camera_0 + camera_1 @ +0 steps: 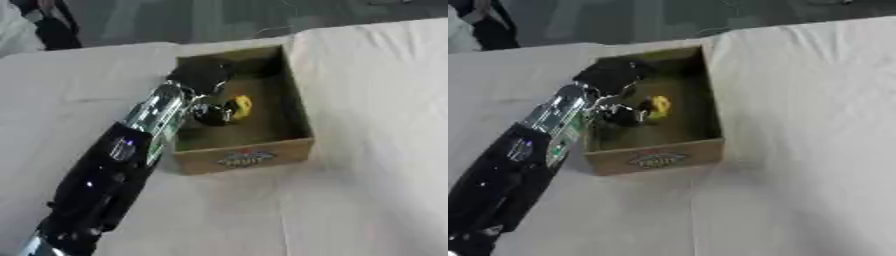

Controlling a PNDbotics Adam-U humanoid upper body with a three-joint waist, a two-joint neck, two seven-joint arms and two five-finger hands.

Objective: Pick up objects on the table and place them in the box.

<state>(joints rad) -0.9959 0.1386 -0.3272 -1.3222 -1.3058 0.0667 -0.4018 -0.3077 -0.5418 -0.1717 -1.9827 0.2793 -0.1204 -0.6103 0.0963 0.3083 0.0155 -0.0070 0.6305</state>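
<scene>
1. A table point(376, 150) covered in a pale, creased cloth fills both views; no other loose objects can be seen on it.
2. A black and silver left arm point(105, 180) is extended from the lower left corner, up and over the left wall of the box.
3. An open cardboard box point(297, 107) is set near the middle of the table, with a printed label on its front wall.
4. The left hand point(203, 75) is held inside the box, above its floor. Its fingers are seen open beside a small yellow object point(240, 107).
5. The yellow object is therefore already within the box walls, low down, though whether it touches the floor cannot be told.
6. Risks, as judged: if the fingers were closed on it, the object could be carried back out. If the arm were withdrawn low, the left wall could be caught and the box dragged or tipped.
7. The right hand is not seen in either view.
</scene>
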